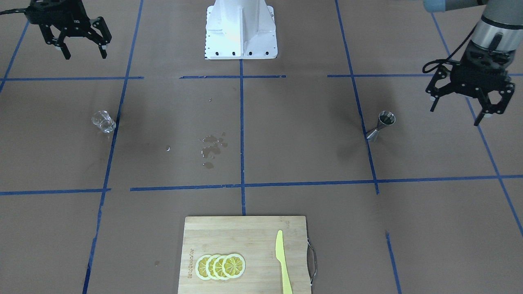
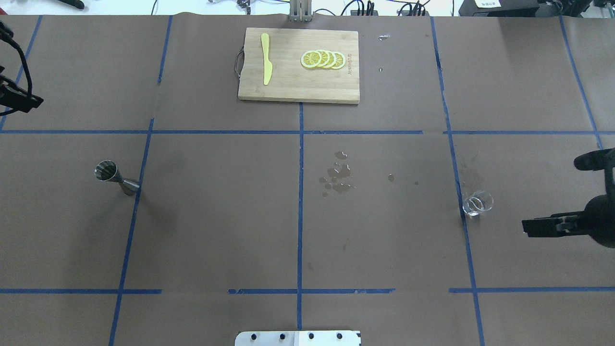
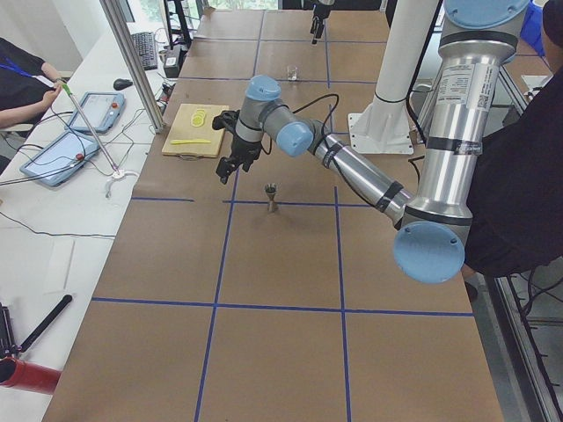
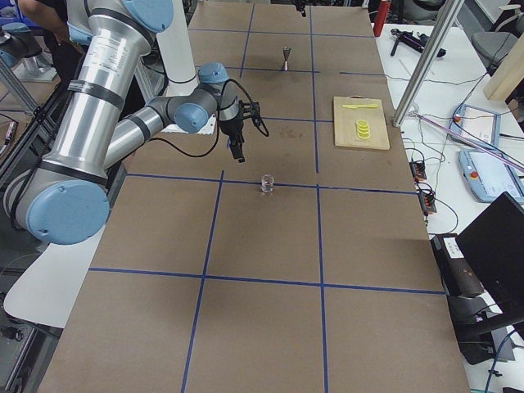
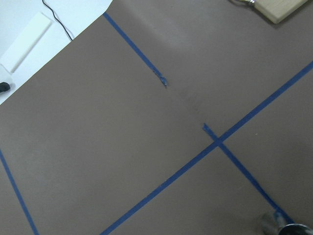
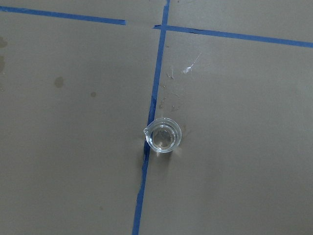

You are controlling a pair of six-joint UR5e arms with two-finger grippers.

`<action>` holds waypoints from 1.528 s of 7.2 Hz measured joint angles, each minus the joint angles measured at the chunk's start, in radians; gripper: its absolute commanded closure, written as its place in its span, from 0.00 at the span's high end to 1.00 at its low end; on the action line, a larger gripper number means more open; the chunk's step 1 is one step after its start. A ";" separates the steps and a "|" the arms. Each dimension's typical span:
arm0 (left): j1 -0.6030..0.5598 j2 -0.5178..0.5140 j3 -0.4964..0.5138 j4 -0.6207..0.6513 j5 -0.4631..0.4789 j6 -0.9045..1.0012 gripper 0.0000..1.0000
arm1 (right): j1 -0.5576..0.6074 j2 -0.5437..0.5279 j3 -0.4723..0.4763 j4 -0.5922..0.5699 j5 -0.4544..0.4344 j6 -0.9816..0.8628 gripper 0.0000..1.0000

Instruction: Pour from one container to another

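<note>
Exterior front-facing: my left fingers [image 1: 486,114] and right fingers [image 1: 62,48] were apart, empty; jigger [image 1: 382,126] and glass [image 1: 103,121] upright on surface [image 1: 286,143], glass seemingly empty.

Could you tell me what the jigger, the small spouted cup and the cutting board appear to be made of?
Jigger: likely polished steel, grey with mirror-like glints.
Spouted cup: clear glass, possibly plastic; the table shows through.
Cutting board: pale wood, probably bamboo, matte, with visible grain strips.

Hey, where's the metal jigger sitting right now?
In the overhead view, the jigger stands upright on the robot's left side of the table, at a blue tape line, far from the small glass cup on the right.
</note>
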 measured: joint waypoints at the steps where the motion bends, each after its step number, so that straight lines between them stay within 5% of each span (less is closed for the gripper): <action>1: -0.046 0.000 0.037 0.000 -0.041 0.022 1.00 | 0.167 0.018 -0.040 -0.034 0.161 -0.180 1.00; 3: -0.153 0.001 0.145 0.000 -0.109 0.109 1.00 | 0.409 0.089 -0.173 -0.132 0.334 -0.518 1.00; 6: -0.317 0.015 0.338 -0.006 -0.259 0.215 1.00 | 0.636 0.178 -0.368 -0.269 0.388 -0.851 1.00; 11: -0.351 0.100 0.404 -0.006 -0.279 0.214 1.00 | 0.753 0.241 -0.520 -0.271 0.374 -0.858 1.00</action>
